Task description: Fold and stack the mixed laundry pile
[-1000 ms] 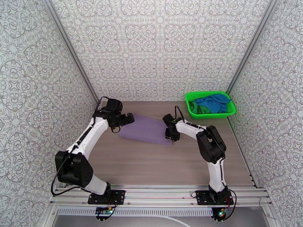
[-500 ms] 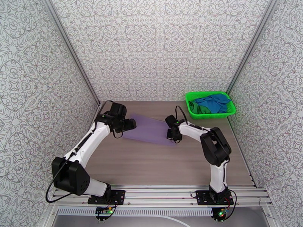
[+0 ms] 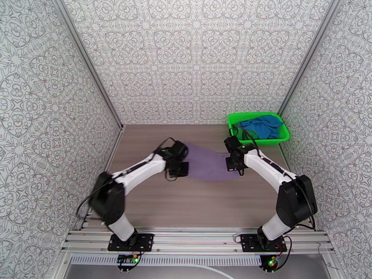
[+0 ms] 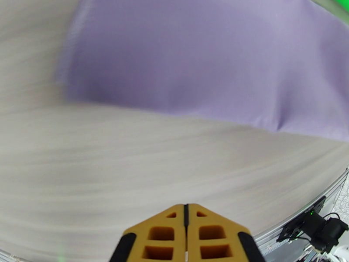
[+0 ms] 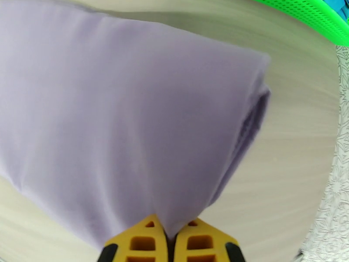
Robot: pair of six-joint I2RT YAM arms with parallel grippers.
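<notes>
Smooth lavender-grey cloth [image 5: 131, 105], seemingly folded double, pinched in the right tool [image 5: 171, 230].

Bright, even light, soft shadows; my wrist views streak the table [image 4: 131, 171] and blur the lavender-grey garment [image 4: 196, 62], edges bowed.

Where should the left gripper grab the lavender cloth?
Probably its left end's near corner, coming low from the left: the lavender cloth is folded flat, that end faces the shut, empty left gripper, and the right gripper pinches the opposite end.
</notes>
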